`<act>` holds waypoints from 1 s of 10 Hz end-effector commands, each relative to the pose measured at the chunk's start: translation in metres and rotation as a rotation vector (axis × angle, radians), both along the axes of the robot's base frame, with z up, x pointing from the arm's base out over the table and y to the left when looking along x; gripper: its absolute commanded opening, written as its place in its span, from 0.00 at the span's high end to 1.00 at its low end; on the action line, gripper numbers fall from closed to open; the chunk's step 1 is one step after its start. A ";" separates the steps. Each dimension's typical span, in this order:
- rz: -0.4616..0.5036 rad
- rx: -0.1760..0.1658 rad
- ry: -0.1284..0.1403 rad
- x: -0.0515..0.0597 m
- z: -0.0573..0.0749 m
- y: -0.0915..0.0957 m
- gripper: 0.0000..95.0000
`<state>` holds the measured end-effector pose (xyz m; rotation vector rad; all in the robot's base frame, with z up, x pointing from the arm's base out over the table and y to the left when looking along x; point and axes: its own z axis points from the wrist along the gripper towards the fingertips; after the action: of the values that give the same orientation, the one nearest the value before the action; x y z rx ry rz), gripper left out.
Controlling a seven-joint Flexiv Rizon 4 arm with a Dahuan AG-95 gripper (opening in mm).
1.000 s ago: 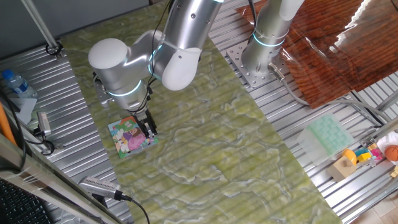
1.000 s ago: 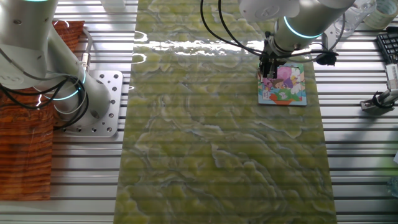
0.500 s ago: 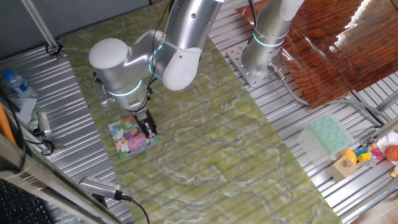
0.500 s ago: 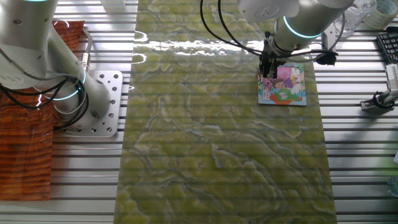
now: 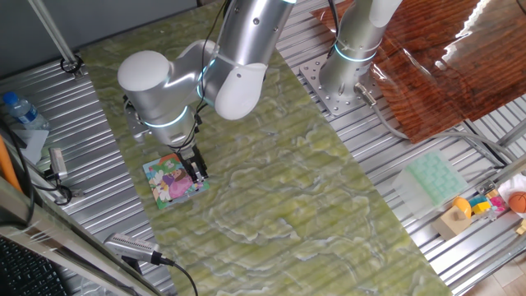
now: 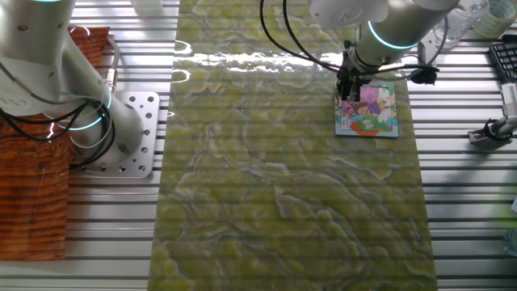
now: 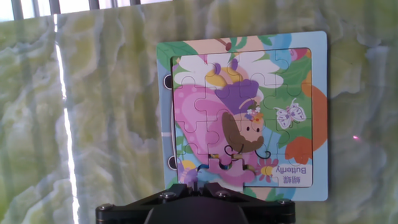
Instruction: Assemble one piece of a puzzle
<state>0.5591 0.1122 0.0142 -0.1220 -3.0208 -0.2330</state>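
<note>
Gripper [image 5: 197,171] points straight down, pinching the piece [image 7: 225,170] | piece at 6 o'clock edge of the puzzle [image 7: 245,112], over its gap | puzzle flat on green mat [image 5: 329,205]

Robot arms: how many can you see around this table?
2. One arm bends over the puzzle on the green mat; the other arm stands on a bolted plate beside the mat. Others may be out of frame.

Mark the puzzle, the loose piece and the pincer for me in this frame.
puzzle [image 7: 314,112]: hand view, on its teal right border.
piece [image 7: 225,171]: hand view, middle of the pink-and-white piece at the board's lower edge.
pincer [image 5: 198,172]: one fixed view, between the black fingertips over the board.
</note>
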 end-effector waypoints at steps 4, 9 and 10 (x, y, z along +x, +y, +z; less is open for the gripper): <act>0.022 -0.001 0.016 0.000 0.008 0.000 1.00; 0.102 -0.027 0.032 -0.010 0.006 -0.011 1.00; 0.115 -0.030 0.032 -0.013 0.004 -0.013 1.00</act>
<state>0.5474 0.0996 0.0178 0.0415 -2.9896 -0.1741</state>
